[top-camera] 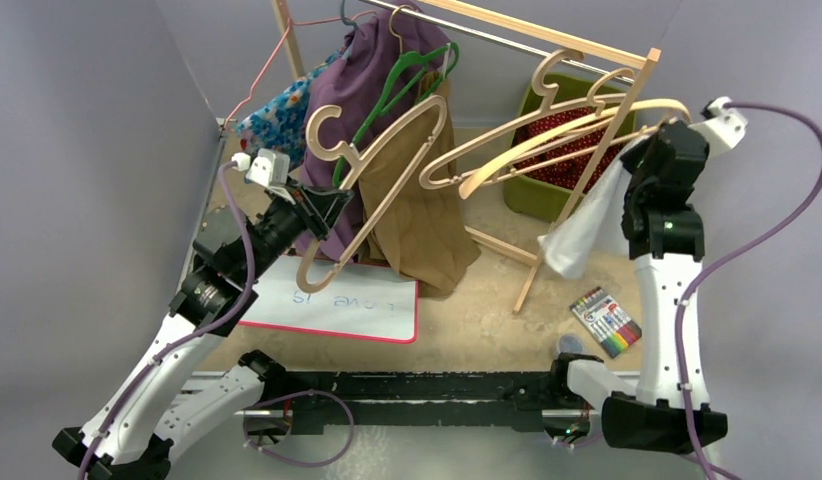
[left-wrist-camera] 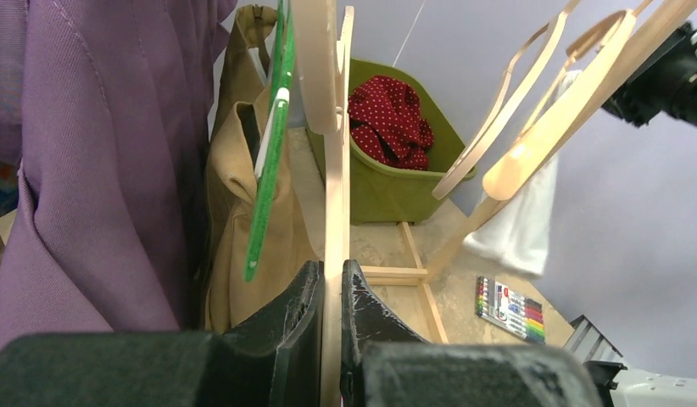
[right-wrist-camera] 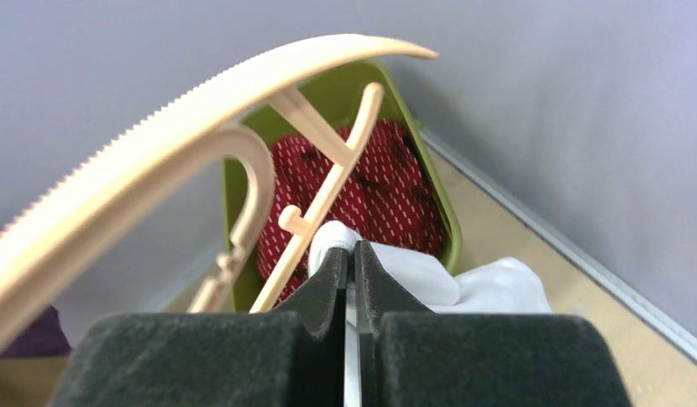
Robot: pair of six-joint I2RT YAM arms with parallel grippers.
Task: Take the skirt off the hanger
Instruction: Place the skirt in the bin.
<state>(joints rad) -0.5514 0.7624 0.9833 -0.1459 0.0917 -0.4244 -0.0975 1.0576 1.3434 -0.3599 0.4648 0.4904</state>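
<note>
A white skirt (top-camera: 583,228) hangs from my right gripper (top-camera: 639,160), which is shut on its top edge. In the right wrist view the pinched cloth (right-wrist-camera: 430,275) sits between the closed fingers, just below a pale wooden hanger (right-wrist-camera: 184,127); I cannot tell whether they touch. That hanger (top-camera: 577,125) slants from the rack rail. My left gripper (top-camera: 329,205) is shut on another wooden hanger (top-camera: 387,165). In the left wrist view its bar (left-wrist-camera: 332,246) stands between the jaws, and the skirt (left-wrist-camera: 521,225) shows at the right.
A wooden clothes rack (top-camera: 547,35) carries a purple garment (top-camera: 362,70), a tan garment (top-camera: 427,225) and a green hanger (top-camera: 412,75). A green bin (top-camera: 532,195) holds red dotted cloth. A whiteboard (top-camera: 337,305) and a marker pack (top-camera: 607,320) lie on the table.
</note>
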